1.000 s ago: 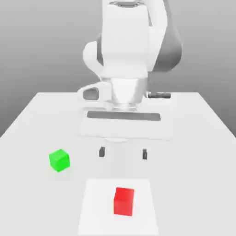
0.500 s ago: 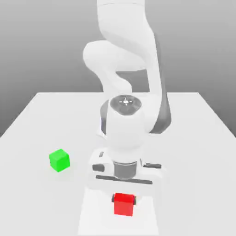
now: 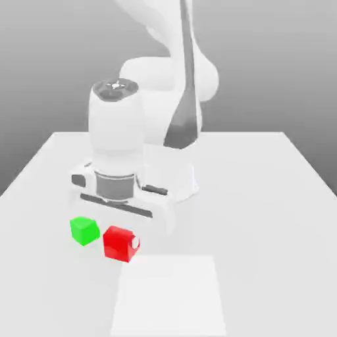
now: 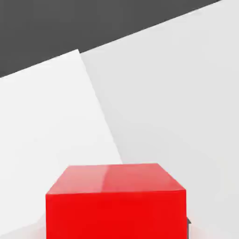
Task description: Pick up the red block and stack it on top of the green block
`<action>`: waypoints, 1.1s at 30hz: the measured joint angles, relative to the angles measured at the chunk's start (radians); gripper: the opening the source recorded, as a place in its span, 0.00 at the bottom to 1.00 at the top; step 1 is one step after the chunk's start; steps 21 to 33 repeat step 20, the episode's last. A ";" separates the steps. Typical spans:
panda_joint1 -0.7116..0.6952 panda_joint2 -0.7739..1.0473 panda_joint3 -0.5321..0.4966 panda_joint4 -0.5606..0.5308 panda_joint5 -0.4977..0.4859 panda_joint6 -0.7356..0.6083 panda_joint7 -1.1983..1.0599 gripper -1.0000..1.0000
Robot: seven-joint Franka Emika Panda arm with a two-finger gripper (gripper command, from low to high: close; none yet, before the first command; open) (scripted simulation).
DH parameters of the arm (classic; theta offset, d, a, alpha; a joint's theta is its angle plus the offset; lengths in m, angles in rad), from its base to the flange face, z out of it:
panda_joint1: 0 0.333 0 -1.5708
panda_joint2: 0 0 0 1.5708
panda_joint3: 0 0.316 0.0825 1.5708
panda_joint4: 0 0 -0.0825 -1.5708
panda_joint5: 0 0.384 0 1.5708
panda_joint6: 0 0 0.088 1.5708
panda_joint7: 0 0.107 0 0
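The red block (image 3: 119, 243) hangs tilted just above the table, held under the white hand, with my gripper (image 3: 121, 245) shut on it. In the hand view the red block (image 4: 115, 201) looms large and close. The green block (image 3: 84, 230) rests on the table at the exterior view's left. It sits right beside the red block, on that block's left and a little farther back.
A paler square patch (image 3: 170, 296) marks the white table (image 3: 263, 197) near its front edge, to the right of and below the held block. The arm's base and links (image 3: 164, 105) rise behind the hand at the table's back middle.
My gripper shut on the red block at the pale patch, lifted it and carried it to the exterior view's left, up to the green block. The green block has not moved.
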 joint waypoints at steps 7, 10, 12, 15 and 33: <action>-0.230 -0.213 -0.152 -0.171 -0.065 -0.042 -0.009 0.00; -0.248 -0.192 -0.193 -0.200 -0.047 0.007 -0.029 0.00; -0.229 -0.132 -0.211 -0.201 -0.023 0.067 -0.046 0.00; -0.199 -0.030 -0.230 -0.199 0.020 0.167 -0.074 0.00; -0.178 0.067 -0.239 -0.197 0.060 0.262 -0.100 1.00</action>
